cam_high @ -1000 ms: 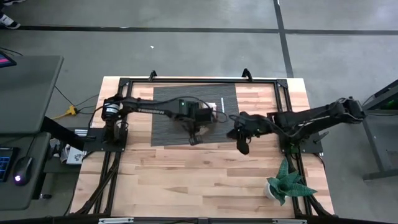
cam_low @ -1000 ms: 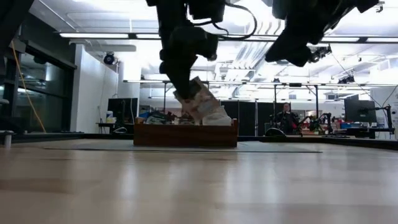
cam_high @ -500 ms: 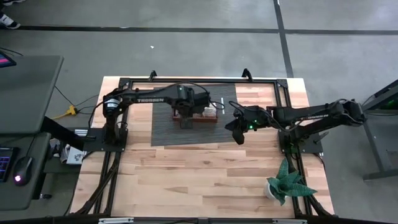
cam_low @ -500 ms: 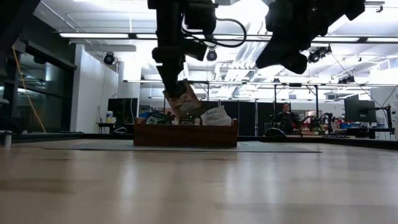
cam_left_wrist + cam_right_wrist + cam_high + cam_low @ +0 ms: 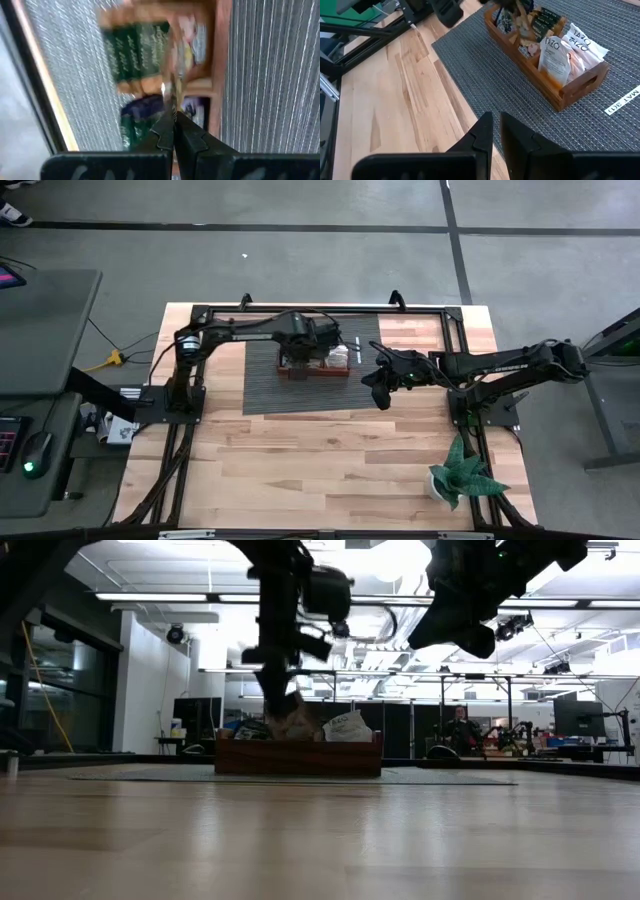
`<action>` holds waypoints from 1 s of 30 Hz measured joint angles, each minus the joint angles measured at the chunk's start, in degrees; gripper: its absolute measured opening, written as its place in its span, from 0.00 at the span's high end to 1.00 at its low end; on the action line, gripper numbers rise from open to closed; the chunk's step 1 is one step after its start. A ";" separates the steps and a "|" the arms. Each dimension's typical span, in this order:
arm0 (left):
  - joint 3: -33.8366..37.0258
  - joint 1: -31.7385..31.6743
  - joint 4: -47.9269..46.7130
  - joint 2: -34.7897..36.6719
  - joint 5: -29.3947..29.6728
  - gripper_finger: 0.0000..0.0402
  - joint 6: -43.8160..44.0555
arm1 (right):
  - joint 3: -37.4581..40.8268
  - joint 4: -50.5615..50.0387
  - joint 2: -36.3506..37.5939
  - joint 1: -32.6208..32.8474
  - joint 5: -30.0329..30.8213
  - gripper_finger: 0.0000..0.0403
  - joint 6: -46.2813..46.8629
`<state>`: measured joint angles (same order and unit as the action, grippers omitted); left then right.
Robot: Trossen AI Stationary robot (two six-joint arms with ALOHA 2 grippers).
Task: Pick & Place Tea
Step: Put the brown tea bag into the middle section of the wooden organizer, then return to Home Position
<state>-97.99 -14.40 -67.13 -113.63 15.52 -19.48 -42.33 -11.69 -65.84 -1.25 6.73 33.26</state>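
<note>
Item: small flat tea sachet [image 5: 172, 92], pinched edge-on in the left gripper [image 5: 173, 120], jaws clamped on it, lowered over the brown three-compartment wooden tray [image 5: 560, 90], seemingly for filing upright beside the sachets already there. Tray sits on a grey woven mat [image 5: 262, 385] upon the pale wood worktop [image 5: 300, 470]. Right gripper [image 5: 495, 131] waits just beside the mat, jaws nearly together, empty.

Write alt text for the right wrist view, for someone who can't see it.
A wooden tray packed with tea sachets sits on a grey woven mat over a pale wood table. The right gripper hovers in front, empty, fingers nearly together.
</note>
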 joint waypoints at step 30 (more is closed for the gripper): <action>0.02 0.14 4.73 -2.55 0.72 0.65 1.19 | -0.02 -2.55 0.00 0.15 -0.62 0.93 -0.24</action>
<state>-97.97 -14.26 -62.41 -116.18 16.24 -18.29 -42.35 -14.24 -65.84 -1.10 6.11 33.01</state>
